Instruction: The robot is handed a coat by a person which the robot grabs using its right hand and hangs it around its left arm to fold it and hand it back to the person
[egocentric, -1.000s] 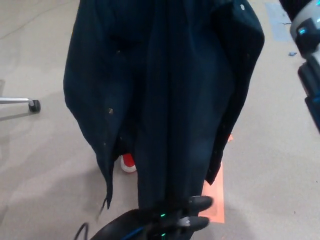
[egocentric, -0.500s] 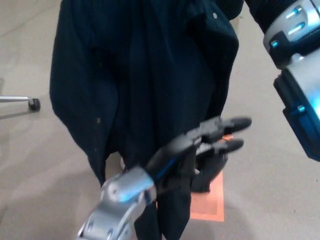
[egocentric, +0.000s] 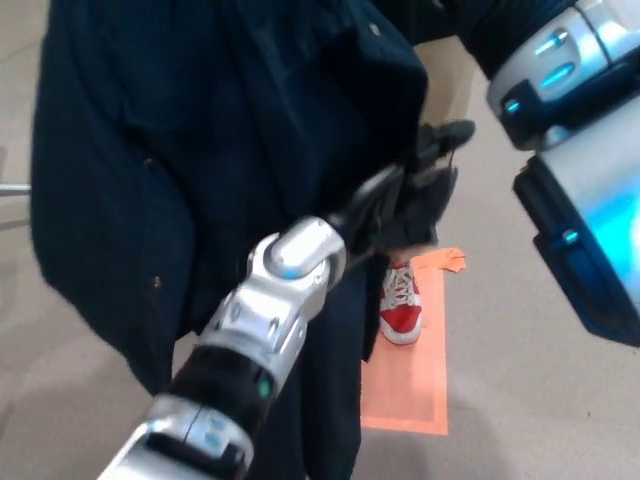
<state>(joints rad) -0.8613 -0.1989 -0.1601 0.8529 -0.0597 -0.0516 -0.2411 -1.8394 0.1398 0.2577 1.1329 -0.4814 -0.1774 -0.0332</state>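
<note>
The dark coat hangs from 12 o'clock and fills the picture toward 9 o'clock, presumably held up from above so that it can drape. The left arm enters at 7 o'clock and crosses the cloth as the intended rail. Its left hand, fingers spread and empty, clears the coat's 3 o'clock edge. The right forearm sits at 2 o'clock, its hand out of view.
</note>
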